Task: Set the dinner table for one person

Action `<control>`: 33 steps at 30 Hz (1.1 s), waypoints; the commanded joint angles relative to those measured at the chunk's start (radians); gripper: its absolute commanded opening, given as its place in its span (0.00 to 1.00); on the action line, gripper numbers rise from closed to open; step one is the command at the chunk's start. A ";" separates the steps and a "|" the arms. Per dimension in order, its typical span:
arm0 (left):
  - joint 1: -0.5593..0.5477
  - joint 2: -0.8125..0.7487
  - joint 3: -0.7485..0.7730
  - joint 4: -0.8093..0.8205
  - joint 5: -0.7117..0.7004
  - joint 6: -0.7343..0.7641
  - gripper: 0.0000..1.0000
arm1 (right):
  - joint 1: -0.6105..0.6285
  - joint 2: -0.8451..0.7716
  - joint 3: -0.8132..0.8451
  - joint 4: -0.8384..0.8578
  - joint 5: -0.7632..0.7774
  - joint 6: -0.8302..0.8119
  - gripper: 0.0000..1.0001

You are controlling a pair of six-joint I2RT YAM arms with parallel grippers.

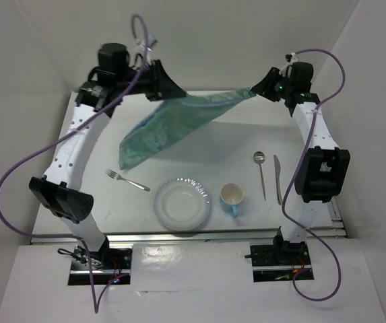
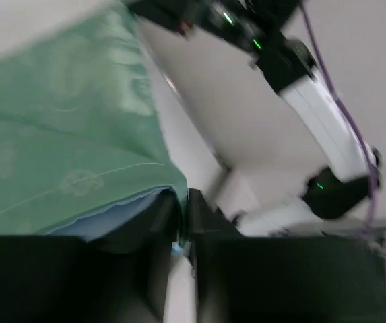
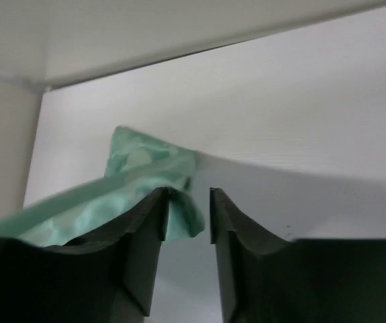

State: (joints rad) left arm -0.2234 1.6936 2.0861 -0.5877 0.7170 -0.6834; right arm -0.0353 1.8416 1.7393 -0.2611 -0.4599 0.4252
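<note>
The green-teal cloth mat (image 1: 166, 128) hung stretched in the air between the 2 grippers, above the far half of the dinner table (image 1: 233, 134), its loose end sagging toward the fork (image 1: 126, 179). The left gripper (image 1: 179, 94) had its jaws slightly open around 1 corner. The right gripper (image 1: 255, 91) had its jaws parted a little (a narrow gap showed beside the cloth), the other corner lying between them against 1 finger (image 3: 145, 229). Across the white table's near half lay the fork, a plate (image 1: 182, 204), a cup (image 1: 232, 197), a spoon (image 1: 260, 171) and a knife (image 1: 277, 176).
</note>
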 commanded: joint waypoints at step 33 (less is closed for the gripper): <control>0.259 0.241 -0.606 -0.161 -0.714 0.125 0.93 | 0.239 -0.107 -0.503 -0.352 0.240 -0.092 0.86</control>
State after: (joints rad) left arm 0.0448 1.9480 1.5040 -0.7826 0.0654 -0.5537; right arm 0.1757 1.7245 1.2442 -0.5667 -0.2806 0.3561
